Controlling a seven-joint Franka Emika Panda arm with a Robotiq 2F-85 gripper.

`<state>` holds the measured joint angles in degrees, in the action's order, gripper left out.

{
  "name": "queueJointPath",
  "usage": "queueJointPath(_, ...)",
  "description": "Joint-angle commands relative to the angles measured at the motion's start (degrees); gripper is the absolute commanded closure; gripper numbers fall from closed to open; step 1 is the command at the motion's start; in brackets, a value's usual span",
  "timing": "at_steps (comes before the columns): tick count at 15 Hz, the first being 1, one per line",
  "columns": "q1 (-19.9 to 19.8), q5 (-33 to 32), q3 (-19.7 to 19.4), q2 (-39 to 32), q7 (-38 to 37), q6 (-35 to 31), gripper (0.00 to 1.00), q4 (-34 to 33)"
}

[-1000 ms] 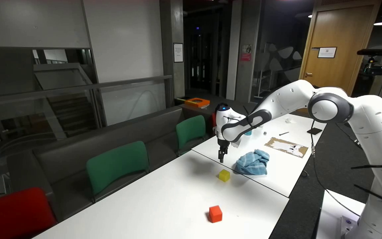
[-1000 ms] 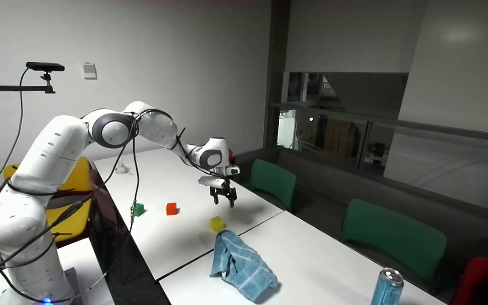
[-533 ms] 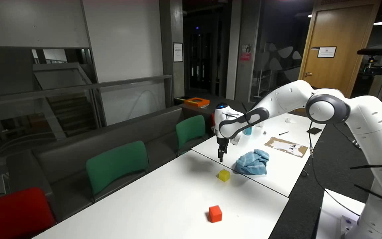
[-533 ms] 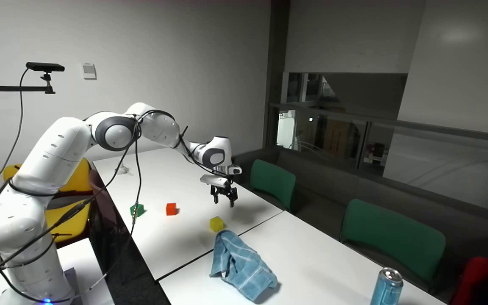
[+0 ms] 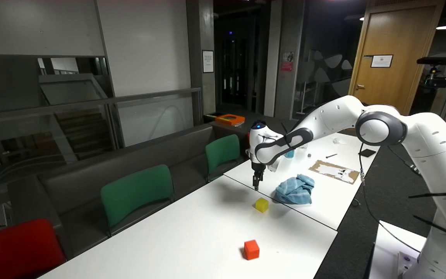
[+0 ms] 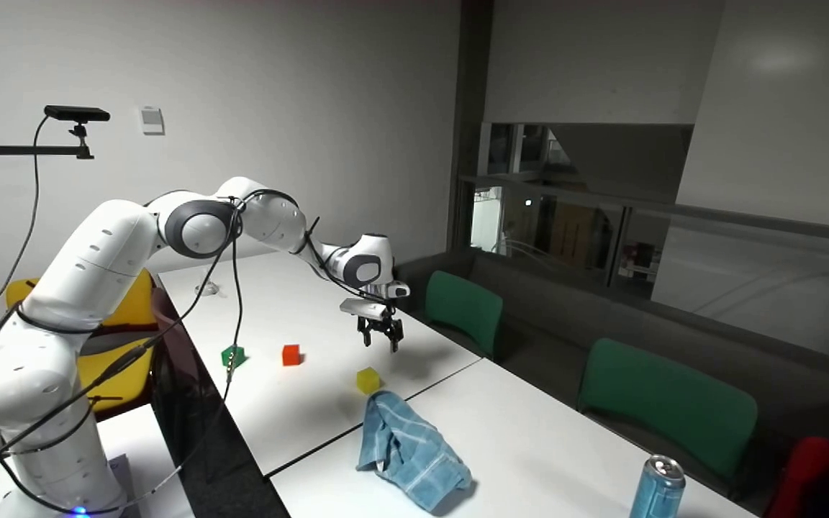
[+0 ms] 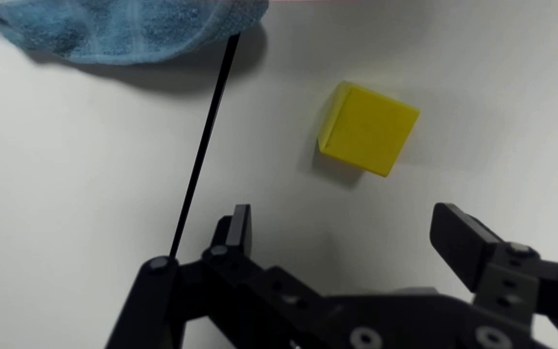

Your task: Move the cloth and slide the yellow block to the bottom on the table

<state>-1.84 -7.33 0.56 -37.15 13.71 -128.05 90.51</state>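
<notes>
Counter (image 5: pixel 184 240): Two white tops were set end to end, the join marked by a dark seam (image 7: pixel 203 143).
Arm (image 6: pixel 274 219): Stretched out over the counter, with the wrist bent downward, presumably so that an approach from above could be made.
Cloth (image 6: pixel 414 453): Crumpled, and seen mostly on one side of the seam, with an edge seemingly lapped over it. The yellow block (image 7: pixel 371 131) was not covered by it, so the cloth's share of the task was judged done and its place taken as meant to leave access free.
Hand (image 7: pixel 341 220): Held above the counter, its fingers (image 7: pixel 241 228) spread, nothing gripped between them; the gap was judged wide enough for the block to be straddled, likely the reason for the pose.
Red block (image 5: pixel 251 250), green block (image 6: pixel 240 354): Set well apart from the hand; no part in the task was given to them.
Yellow block: Seated just beside the seam, apart from the cloth. In the wrist view it was framed ahead of the fingers, laterally between them, lower than the hand and untouched. A move forward and down was judged needed before any slide; which edge was meant by "bottom" could not be told.
</notes>
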Motion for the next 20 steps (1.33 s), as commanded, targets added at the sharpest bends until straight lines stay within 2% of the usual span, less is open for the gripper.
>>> queueJointPath(1,-0.13,-0.19,0.82,-3.03,1.64,-6.28,0.00,-1.86)
queueJointPath(5,-0.26,-0.45,1.00,-6.35,2.45,-12.25,0.00,-2.57)
queueJointPath(6,-0.52,-0.32,1.16,-7.08,2.89,-13.13,0.25,-2.73)
queueJointPath(8,-0.66,-0.49,1.11,-8.20,3.39,-14.47,0.32,-3.19)
queueJointPath(16,-0.51,-1.20,0.97,-9.67,5.08,-16.02,0.94,-4.10)
queueJointPath(17,-0.53,-1.27,0.98,-9.64,5.19,-16.05,0.99,-4.07)
queueJointPath(20,-0.55,-1.64,0.97,-9.59,5.59,-16.46,1.00,-3.71)
